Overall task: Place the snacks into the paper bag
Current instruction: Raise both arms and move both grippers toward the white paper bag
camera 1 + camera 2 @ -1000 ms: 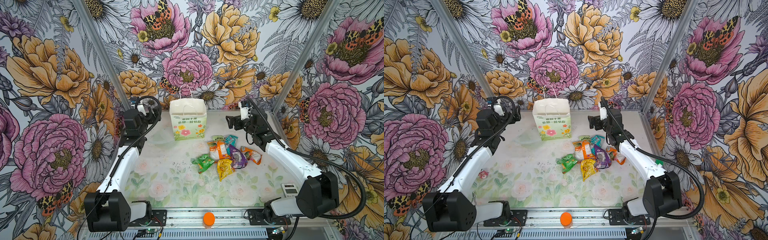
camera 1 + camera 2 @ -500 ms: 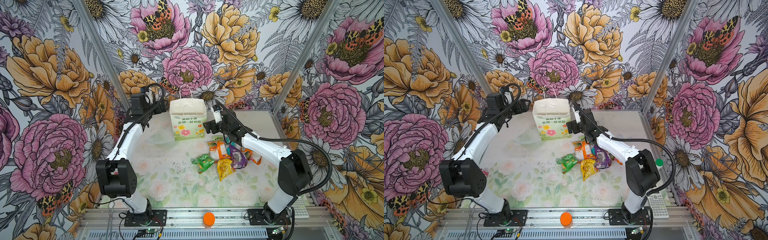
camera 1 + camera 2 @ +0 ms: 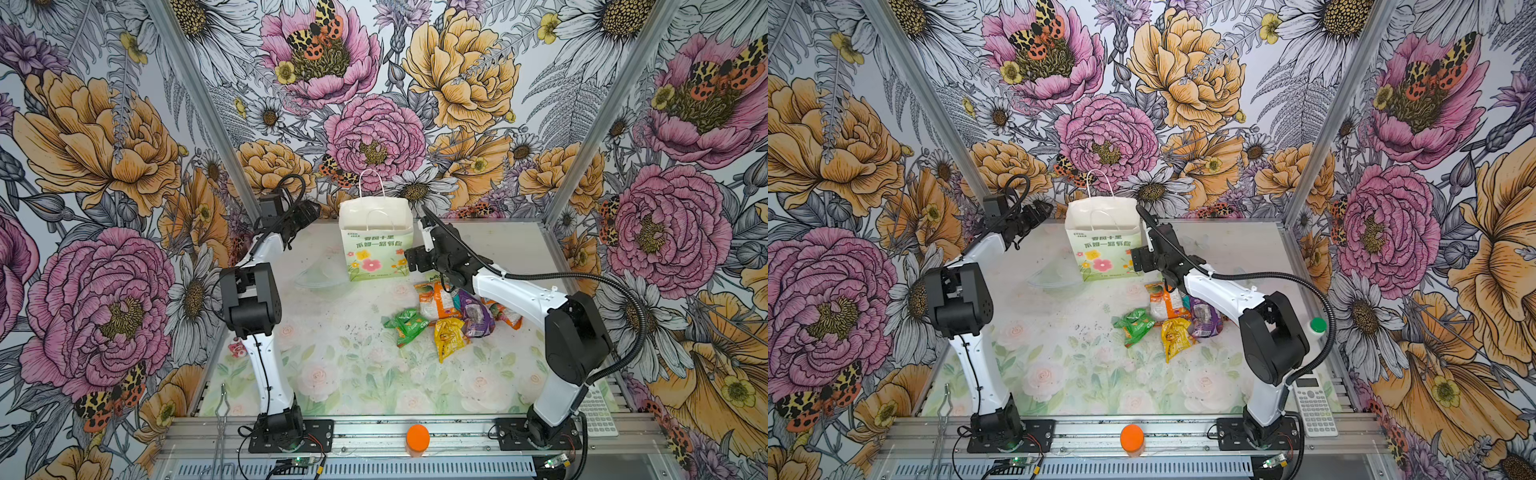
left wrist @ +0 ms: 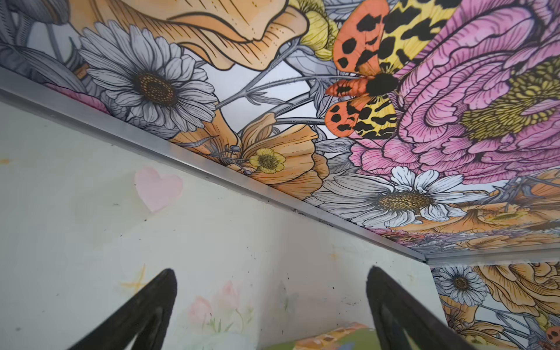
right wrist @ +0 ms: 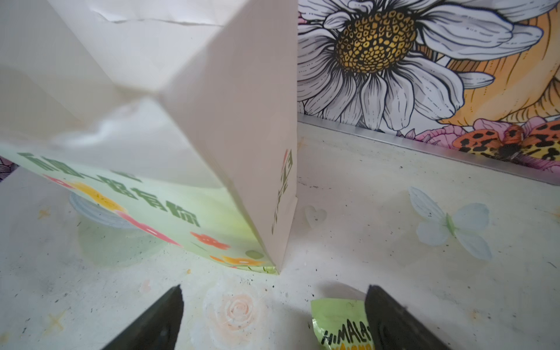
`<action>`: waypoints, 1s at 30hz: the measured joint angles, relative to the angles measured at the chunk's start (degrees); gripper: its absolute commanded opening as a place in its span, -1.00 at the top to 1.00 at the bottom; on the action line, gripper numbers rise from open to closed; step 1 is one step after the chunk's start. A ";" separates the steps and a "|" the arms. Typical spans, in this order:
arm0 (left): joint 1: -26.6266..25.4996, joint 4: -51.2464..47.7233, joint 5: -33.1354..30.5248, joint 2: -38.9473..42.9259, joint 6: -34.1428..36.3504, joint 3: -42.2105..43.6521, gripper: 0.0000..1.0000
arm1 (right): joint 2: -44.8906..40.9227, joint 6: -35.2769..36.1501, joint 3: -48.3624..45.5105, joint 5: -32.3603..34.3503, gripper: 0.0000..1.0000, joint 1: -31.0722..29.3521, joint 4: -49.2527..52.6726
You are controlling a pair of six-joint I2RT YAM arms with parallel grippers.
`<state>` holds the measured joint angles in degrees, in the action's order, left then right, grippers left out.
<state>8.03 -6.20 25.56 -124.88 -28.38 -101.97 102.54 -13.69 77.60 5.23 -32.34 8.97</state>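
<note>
- At the right gripper (image 5: 274,291): both black fingers stand spread wide with nothing between them. The gripper is raised above the table, just beside the right side of the paper bag (image 5: 230,121). A pale green packet (image 5: 336,324) lies on the table (image 5: 394,227) well below the fingers.
- At the left gripper (image 4: 271,269): the fingers are spread wide and empty. It is raised near the back wall, on the other side of the bag and clear of it.
- Paper bag: it stands upright near the back of the table with its mouth open upward. It is thin white paper with sharp fold lines, some creasing and a smooth, pale green flowered face. One cord handle (image 3: 371,183) stands above the rim. No packet shows inside.
- Snacks (image 3: 453,311): they lie in a loose, overlapping pile just in front of the bag, partly under the right arm. Each is a pillow of crinkly, glossy film with crimped ends. A green packet (image 3: 405,324), a yellow packet (image 3: 449,338) and a purple packet (image 3: 476,316) lie at the near edge of the pile.
- Hazard: the bag looks light and is not weighted. Contact from the nearby right gripper or arm is likely to slide or tip it.
- Hazard: the film is slick. A pinch on a crimped edge may slip, or it may lift two overlapping packets at once.
- Hazard: a packet released off-centre may strike the thin rim and fold it inward.
</note>
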 measured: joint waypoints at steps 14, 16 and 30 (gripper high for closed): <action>-3.69 16.28 7.74 -12.15 -0.61 -10.32 -0.97 | 3.17 -0.46 0.46 2.29 -0.92 0.00 -0.50; -4.13 16.79 8.22 -12.44 -0.33 -10.82 -0.97 | 3.39 -0.44 0.70 2.32 -0.92 0.00 -0.66; -6.51 18.51 9.62 -13.38 1.97 -13.53 -0.97 | 5.18 -0.48 1.11 2.08 -0.92 0.00 -0.96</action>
<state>1.52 12.32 35.18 -138.26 -26.41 -115.50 107.72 -14.17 78.72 7.31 -32.34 8.01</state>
